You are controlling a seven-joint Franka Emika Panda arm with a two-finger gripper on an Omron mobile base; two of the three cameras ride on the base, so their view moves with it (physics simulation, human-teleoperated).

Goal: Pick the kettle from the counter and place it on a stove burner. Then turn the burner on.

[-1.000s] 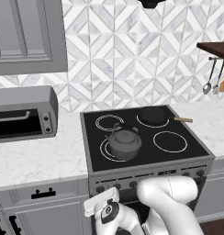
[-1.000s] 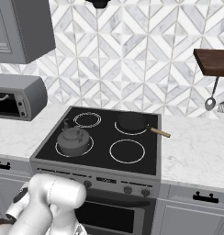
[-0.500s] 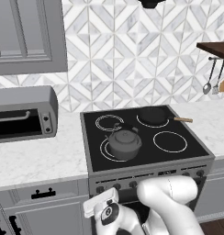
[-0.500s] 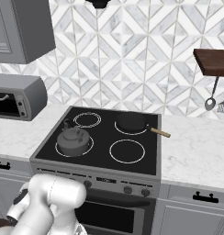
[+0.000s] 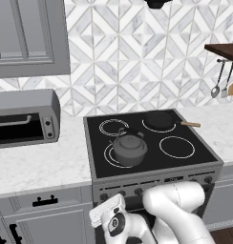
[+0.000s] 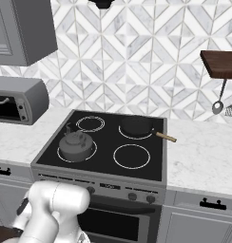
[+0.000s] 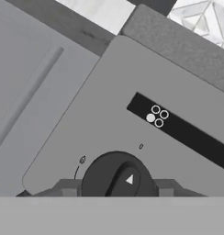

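Sitting upright on the front-left stove burner (image 5: 110, 156), kettle (image 5: 129, 147) — up on the cooktop, well above the gripper (image 7: 117, 189), which is down at the stove's front panel, fingertips either side of a black knob (image 7: 117, 176); clamped or merely flanking, cannot tell. One kettle, one frying pan (image 5: 159, 119), four ringed burners, one toaster oven (image 5: 24, 117) on the counter (image 5: 37, 164).

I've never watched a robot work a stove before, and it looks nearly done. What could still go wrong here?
The gripper sits right at one dark knob, but the stove front carries a row of knobs. Turning the wrong one would heat a ring other than the one under the kettle.

The frying pan rests on a back ring with its handle poking past the cooktop's edge; if that ring came on, it would heat empty.
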